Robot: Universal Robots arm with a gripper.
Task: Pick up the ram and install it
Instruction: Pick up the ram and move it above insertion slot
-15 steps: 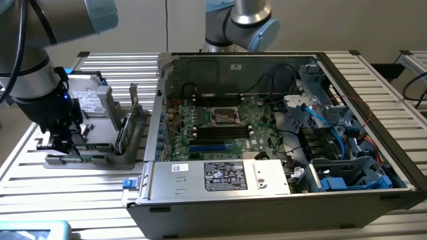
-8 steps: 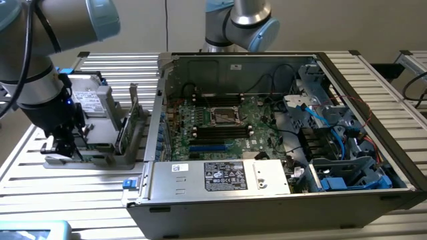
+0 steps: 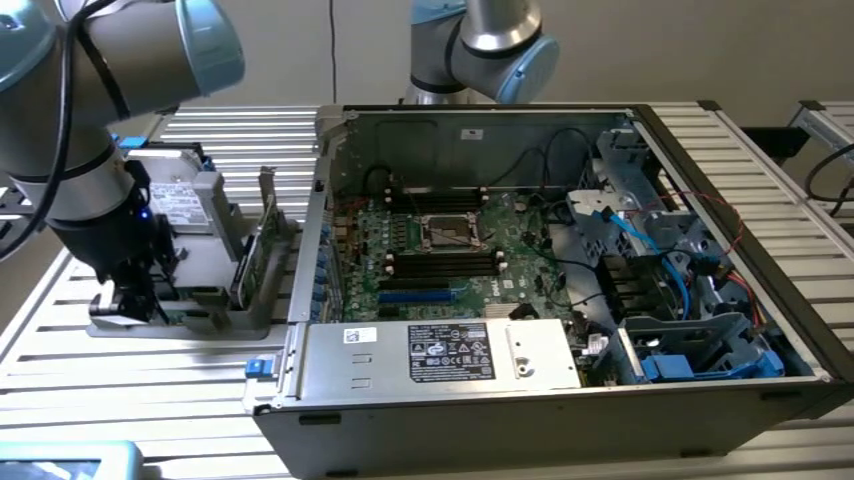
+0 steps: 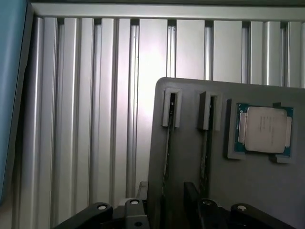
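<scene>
A pale blue object (image 3: 60, 458) pokes into the lower left corner of the exterior view, closest to the lens, at the edge of the slatted aluminium table (image 3: 147, 400). At mid left the arm (image 3: 67, 150) reaches down, its gripper (image 3: 131, 305) at the left end of a grey holder (image 3: 200, 322). The wrist view shows the jaws released, a finger (image 4: 193, 200) on either side of the ram (image 4: 167, 152), which stands on edge in a slot of that holder; no contact shows. A second stick (image 4: 206, 148) fills the neighbouring slot, with a processor chip (image 4: 265, 130) in a recess beyond it. From centre to right lies the open computer case (image 3: 534, 425), its motherboard (image 3: 441, 240) exposed.
</scene>
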